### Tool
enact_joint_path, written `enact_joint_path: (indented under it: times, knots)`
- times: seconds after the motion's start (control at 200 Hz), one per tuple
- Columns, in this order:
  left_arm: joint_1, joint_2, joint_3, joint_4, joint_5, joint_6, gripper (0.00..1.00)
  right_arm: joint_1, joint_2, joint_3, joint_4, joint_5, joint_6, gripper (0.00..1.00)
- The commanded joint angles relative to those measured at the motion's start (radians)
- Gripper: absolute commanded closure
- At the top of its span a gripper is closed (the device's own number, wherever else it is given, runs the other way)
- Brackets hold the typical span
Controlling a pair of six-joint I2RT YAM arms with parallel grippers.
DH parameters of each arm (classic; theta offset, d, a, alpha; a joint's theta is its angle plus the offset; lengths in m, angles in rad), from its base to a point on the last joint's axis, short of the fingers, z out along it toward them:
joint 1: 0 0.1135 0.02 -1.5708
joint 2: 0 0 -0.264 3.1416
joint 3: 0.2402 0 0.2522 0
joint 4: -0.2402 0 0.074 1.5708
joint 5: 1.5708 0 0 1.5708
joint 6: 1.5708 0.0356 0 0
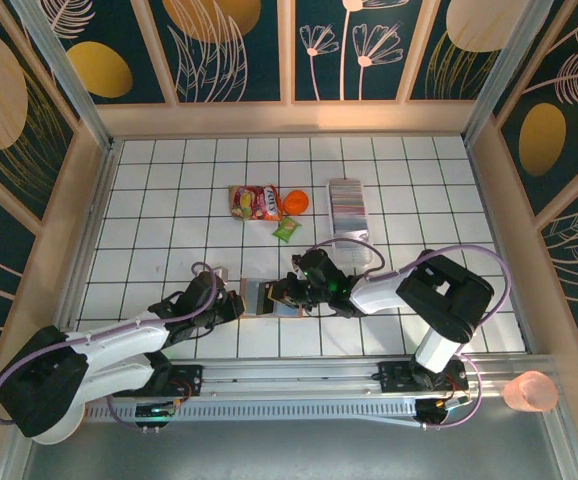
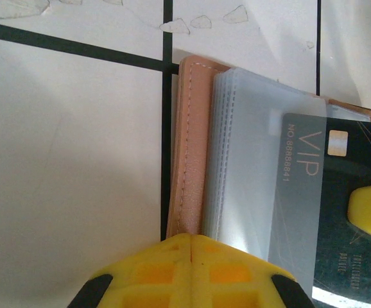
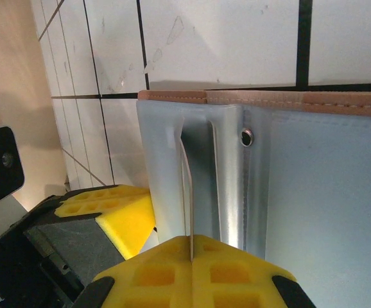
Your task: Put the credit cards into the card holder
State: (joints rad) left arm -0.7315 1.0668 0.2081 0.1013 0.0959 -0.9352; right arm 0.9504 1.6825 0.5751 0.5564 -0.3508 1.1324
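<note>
Left wrist view, and the card holder [image 2: 189, 141] lies open on the white tiled table [image 2: 63, 160], salmon cover underneath, clear sleeves [image 2: 250, 141] fanned on top. A dark card [image 2: 330, 212] marked VIP sits partway under the top sleeve, its left part frosted over by the plastic. The right gripper [image 3: 190, 253] has its yellow fingers pressed together on that card, seen edge-on from its own wrist and aimed at the pocket mouth. The left gripper [image 2: 192, 247] is closed tight at the holder's near edge. Whether it clamps the cover or merely presses on it cannot be told.

The danger here, by the look of it: the card's corner could snag a sleeve lip and bow, or the push could shove the holder across the tiles if the left hold slips. Thin plastic could also slide out of that pinch.

From above, both arms reach low and meet at the holder, the left forearm stretched rightward, the right arm folded at the elbow with its wrist pointing left. The other credit cards [image 1: 347, 203] wait in the white tray [image 1: 348, 234], well apart behind.
</note>
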Motion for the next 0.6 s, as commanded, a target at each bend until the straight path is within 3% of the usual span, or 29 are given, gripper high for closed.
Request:
enact_joint_path:
  times: [0.0, 0.596]
  knots:
    - [-0.001, -0.001, -0.017, -0.008, 0.009, 0.006, 0.97, 0.007, 0.013, -0.004, -0.038, 0.069, -0.006, 1.0]
    - [-0.003, 0.012, -0.014, -0.002, 0.01, 0.006, 0.98, 0.035, 0.061, 0.022, 0.012, 0.007, -0.026, 1.0]
